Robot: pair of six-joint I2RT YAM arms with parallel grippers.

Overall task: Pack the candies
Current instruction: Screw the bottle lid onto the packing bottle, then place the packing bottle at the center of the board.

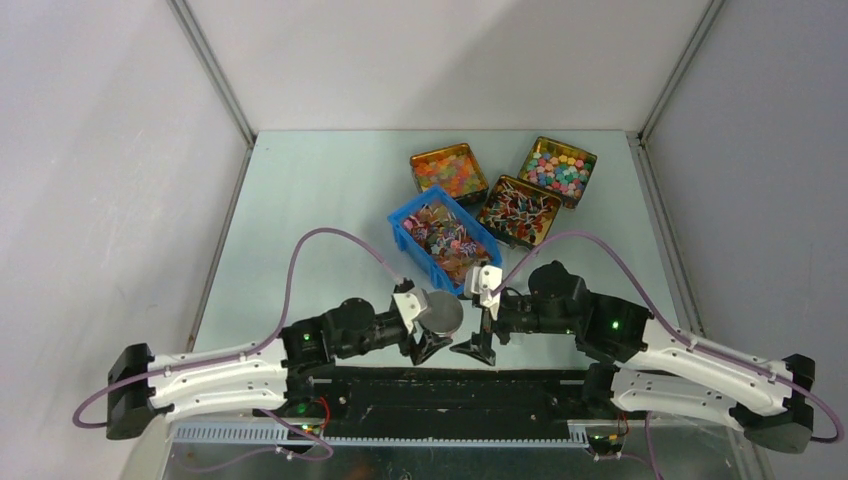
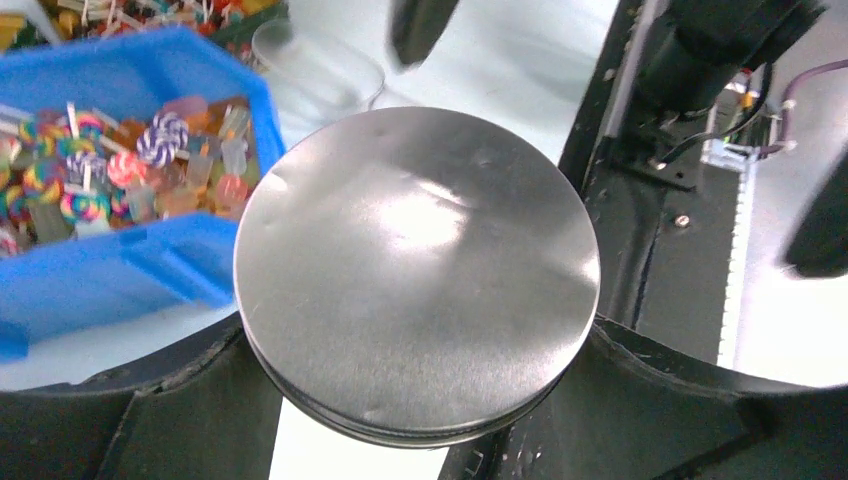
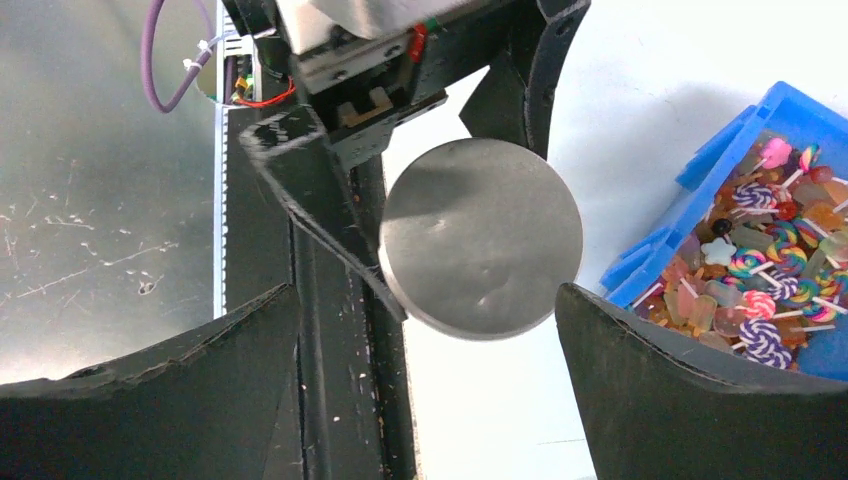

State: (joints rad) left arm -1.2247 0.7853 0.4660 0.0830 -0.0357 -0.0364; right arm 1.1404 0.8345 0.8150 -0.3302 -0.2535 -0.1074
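That round silver metal lid (image 2: 415,275) looks like brushed tin: dull satin sheen, a few small dents. The rectangular blue plastic bin (image 2: 120,285) at its 12 o'clock is smooth and a bit glossy. The black plastic-looking fingers (image 3: 690,400) are matt with rough, frayed edges. The grey metal sheet (image 3: 100,200) at 9 o'clock in the right wrist view is bare and scratched.

Containers cluster slightly right of centre on the table (image 1: 320,200).
A bin (image 1: 398,228) holds the candies (image 1: 440,235); three tins (image 1: 449,170) (image 1: 519,211) (image 1: 557,170) behind and right of it; round lid (image 1: 440,312) just before it.
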